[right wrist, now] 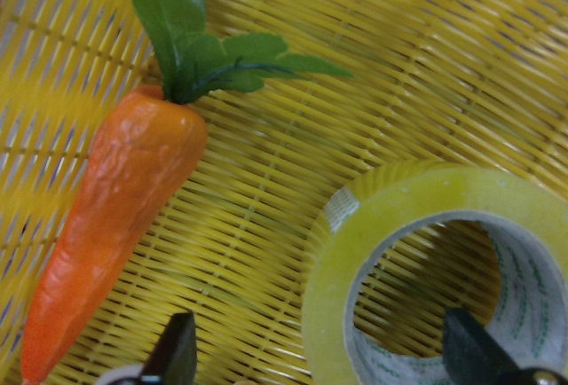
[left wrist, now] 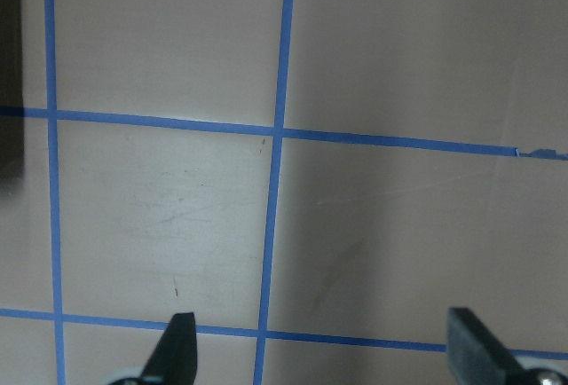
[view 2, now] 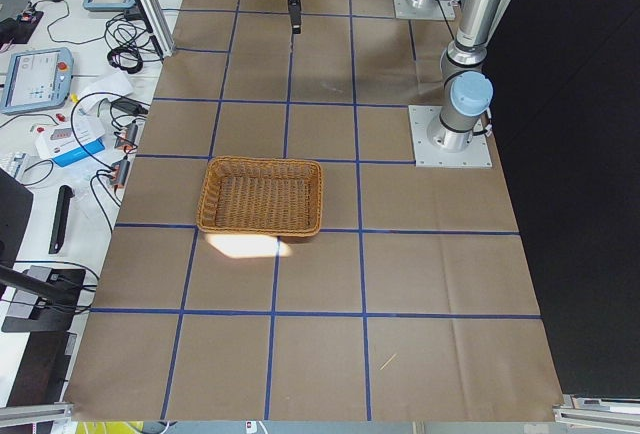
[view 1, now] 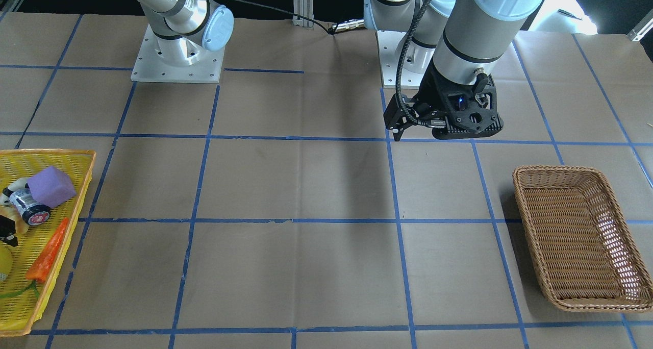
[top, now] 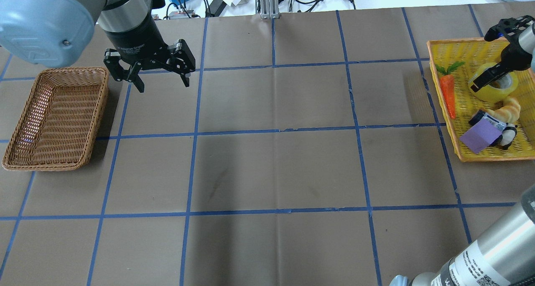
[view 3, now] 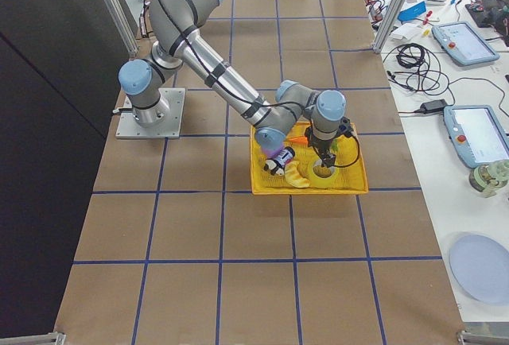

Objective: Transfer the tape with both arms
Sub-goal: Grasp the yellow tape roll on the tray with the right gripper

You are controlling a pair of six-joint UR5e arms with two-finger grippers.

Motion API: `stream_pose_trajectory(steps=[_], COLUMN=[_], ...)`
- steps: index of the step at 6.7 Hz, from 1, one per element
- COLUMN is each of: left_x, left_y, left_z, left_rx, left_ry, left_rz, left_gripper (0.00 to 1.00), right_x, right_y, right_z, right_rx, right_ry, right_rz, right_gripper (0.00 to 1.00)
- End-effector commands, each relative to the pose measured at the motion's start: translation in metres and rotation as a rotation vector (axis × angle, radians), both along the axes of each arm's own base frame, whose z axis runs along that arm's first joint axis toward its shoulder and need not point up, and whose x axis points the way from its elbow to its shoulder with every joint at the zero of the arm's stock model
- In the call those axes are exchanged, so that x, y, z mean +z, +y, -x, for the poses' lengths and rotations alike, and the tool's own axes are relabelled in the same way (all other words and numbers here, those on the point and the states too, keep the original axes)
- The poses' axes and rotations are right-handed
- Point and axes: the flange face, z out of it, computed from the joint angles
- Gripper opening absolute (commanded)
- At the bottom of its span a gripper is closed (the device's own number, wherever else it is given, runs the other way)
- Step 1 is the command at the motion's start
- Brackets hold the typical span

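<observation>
The yellow tape [top: 499,90] lies flat in the yellow tray [top: 464,52] at the table's right end. It also shows in the right wrist view [right wrist: 390,216] and the exterior right view [view 3: 322,175]. My right gripper [top: 480,61] is open and low over it. In the right wrist view the right gripper [right wrist: 324,354] straddles the roll's wall, with one fingertip [right wrist: 177,349] outside it and the other over the core hole. My left gripper [top: 163,84] is open and empty, held above the table beside the wicker basket [top: 54,114]. The left wrist view [left wrist: 324,349] shows only bare table under it.
The tray also holds an orange carrot [top: 448,94], a purple block [top: 476,137], a small can [top: 487,119] and a croissant-shaped toy [top: 508,108]. The wicker basket [view 1: 576,231] is empty. Brown paper with blue tape lines covers the table between the tray and the basket.
</observation>
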Motion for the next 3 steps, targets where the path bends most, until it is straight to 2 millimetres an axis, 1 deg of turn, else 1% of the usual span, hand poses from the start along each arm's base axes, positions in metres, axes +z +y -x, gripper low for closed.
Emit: stream_pose_trajectory(steps=[1, 2, 3], left_x=[0.0005, 0.0013, 0.0013], left_y=[-0.0002, -0.0001, -0.0004], left_z=[-0.0002, 0.0006, -0.0002], left_rx=[0.0, -0.001, 0.0], left_ry=[0.001, 0.001, 0.001], left_rz=[0.001, 0.003, 0.003], left_gripper=[1.0, 1.0, 1.0], right_x=[-0.0091, -0.0094, -0.0018], right_y=[0.0048, 0.0045, 0.0024], right_z=[0.0054, 0.0059, 0.0088], right_rx=[-0.008, -0.013, -0.02], right_ry=[0.004, 0.006, 0.032], right_rz=[-0.023, -0.025, -0.026], right_gripper=[0.49, 0.05, 0.0])
